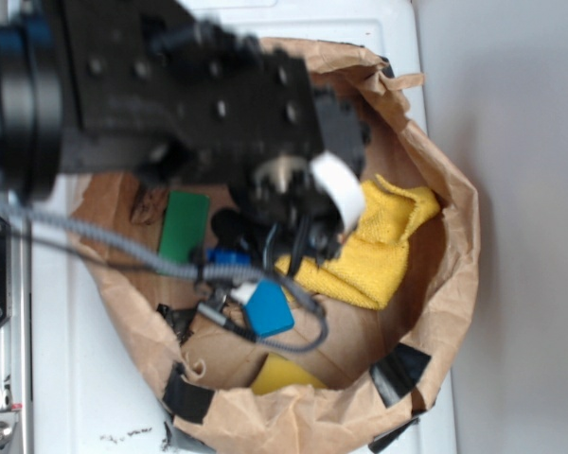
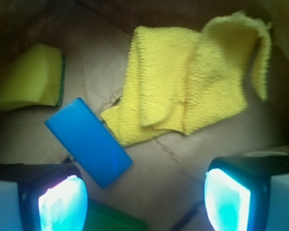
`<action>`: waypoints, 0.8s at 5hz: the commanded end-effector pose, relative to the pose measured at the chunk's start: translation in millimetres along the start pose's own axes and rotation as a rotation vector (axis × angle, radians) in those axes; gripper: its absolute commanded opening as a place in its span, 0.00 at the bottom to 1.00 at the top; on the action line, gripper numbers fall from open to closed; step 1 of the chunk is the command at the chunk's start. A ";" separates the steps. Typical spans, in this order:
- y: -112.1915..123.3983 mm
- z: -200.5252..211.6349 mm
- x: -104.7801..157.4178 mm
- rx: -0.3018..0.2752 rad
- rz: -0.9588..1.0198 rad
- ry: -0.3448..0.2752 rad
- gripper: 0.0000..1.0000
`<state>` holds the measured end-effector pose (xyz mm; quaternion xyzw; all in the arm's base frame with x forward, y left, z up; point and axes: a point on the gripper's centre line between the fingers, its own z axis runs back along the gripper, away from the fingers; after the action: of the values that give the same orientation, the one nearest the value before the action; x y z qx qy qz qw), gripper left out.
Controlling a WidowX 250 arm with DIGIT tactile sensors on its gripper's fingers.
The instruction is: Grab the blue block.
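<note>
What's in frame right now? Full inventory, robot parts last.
blue block: 1, bright blue, flat on the bag floor, just ahead of the left finger, not between the jaws
green block: 1, green, flat on the bag floor beside the arm
sponge: 1, yellow with a dark green edge, beyond the blue block
cloth: 1, yellow, crumpled, touching the blue block's corner
paper bag: 1, brown, holds everything
surface: 1, white, under the bag
gripper: 1, black, jaws open, above the bag floor

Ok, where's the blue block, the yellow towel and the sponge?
blue block point(image 2: 88, 141): wrist view, middle of its flat top face.
yellow towel point(image 2: 188, 82): wrist view, centre of the crumpled cloth.
sponge point(image 2: 31, 77): wrist view, its yellow top face.
</note>
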<state>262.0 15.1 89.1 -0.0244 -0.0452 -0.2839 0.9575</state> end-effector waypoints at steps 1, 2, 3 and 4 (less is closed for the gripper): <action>-60.6 81.7 -43.0 -0.161 -0.049 -0.022 1.00; -55.5 64.5 -43.8 -0.134 -0.054 -0.015 1.00; -48.2 65.3 -37.5 -0.117 -0.018 -0.022 1.00; -20.5 67.7 -25.2 -0.143 0.072 -0.016 1.00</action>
<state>222.3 17.5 142.4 -0.1119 -0.0077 -0.2584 0.9595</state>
